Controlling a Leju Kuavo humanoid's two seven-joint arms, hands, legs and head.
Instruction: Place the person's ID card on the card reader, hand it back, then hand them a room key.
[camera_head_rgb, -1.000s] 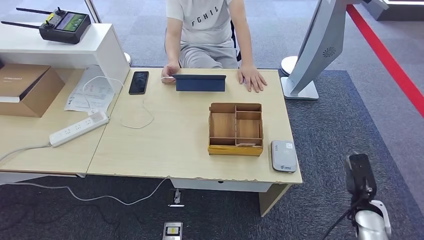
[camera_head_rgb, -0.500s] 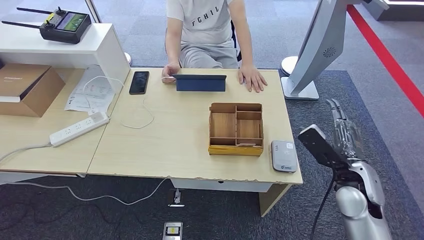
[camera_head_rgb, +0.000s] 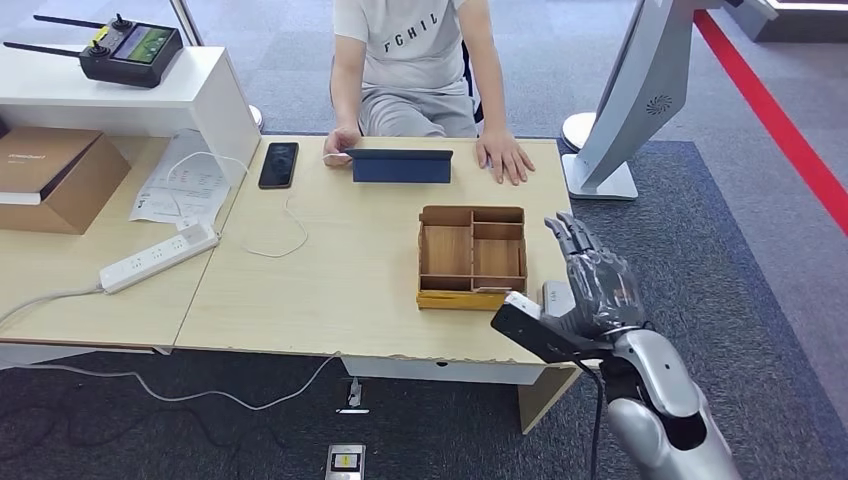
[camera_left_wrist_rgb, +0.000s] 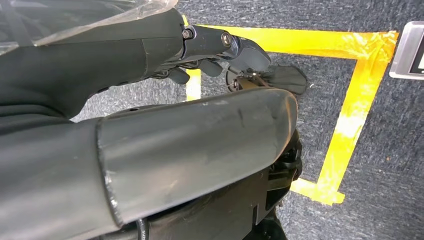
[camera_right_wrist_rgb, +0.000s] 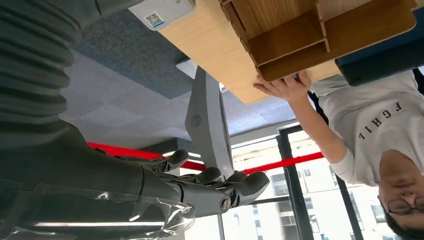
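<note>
- The right hand (camera_head_rgb: 597, 285) is hovering empty, fingers spread, over the card reader (camera_head_rgb: 556, 297) at the table (camera_head_rgb: 330, 290) edge.
- The first step is opening: reaching toward the person (camera_head_rgb: 415, 60) for the ID card.
- The left hand (camera_left_wrist_rgb: 220, 47) is hanging, fingers curled on nothing.

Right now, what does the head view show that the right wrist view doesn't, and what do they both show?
Head view alone: a black phone, a white power strip, a cardboard box, papers and a remote controller on the white shelf.

Right wrist view alone: windows behind the person, and the person's glasses.

Both: the right hand, open and holding nothing, the wooden organizer, the card reader, the blue tablet case, the person and the white stand.
</note>
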